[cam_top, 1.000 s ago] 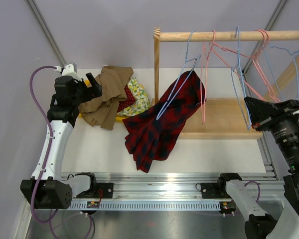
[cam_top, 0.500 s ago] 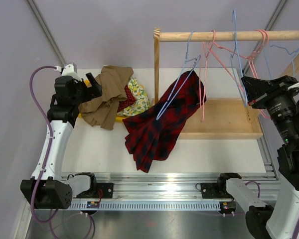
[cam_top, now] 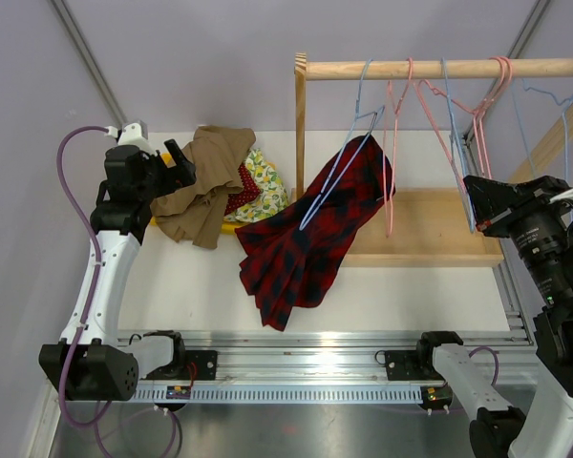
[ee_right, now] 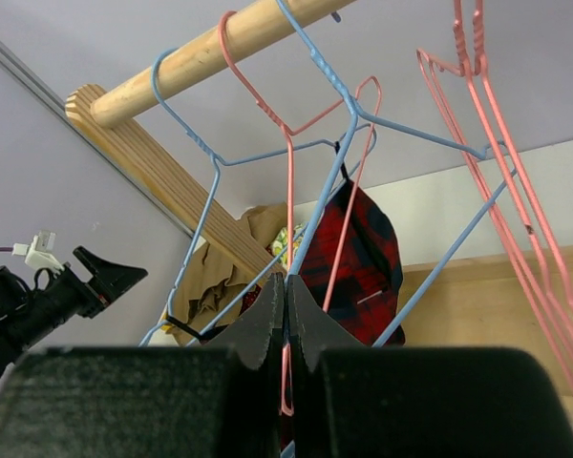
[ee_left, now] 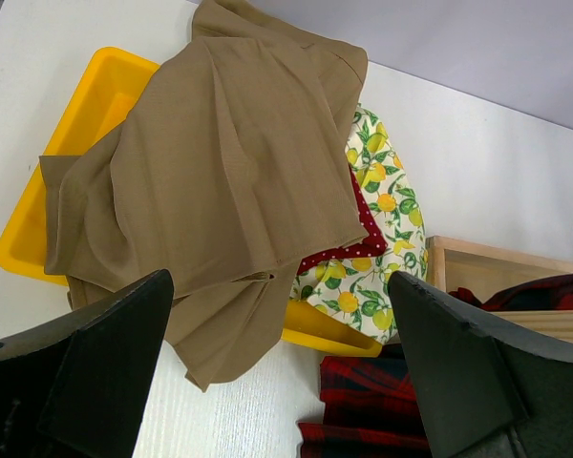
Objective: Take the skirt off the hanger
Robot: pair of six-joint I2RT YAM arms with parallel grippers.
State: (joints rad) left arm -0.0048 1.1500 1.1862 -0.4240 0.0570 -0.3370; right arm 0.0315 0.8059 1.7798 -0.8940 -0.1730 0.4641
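- The skirt (cam_top: 315, 229) hangs slanted on the hanger (cam_top: 336, 157), which hooks over the wooden rod (cam_top: 516, 68). Its lower half spills onto the table (cam_top: 191, 277).
- A pink hanger (cam_top: 392, 162) dangles just beside the skirt's upper edge.
- The right hand (ee_right: 285, 305) is pinched closed on an empty blue hanger (ee_right: 327, 69), well apart from the skirt.
- The left hand (ee_left: 277, 286), spread wide and holding nothing, hovers above a tan garment (ee_left: 220, 162) in a yellow tray (ee_left: 86, 105).

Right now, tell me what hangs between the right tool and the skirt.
A pink wire hanger hangs empty from the wooden rod between the right tool, shut on a spare blue hanger, and the skirt; the top external view shows it.
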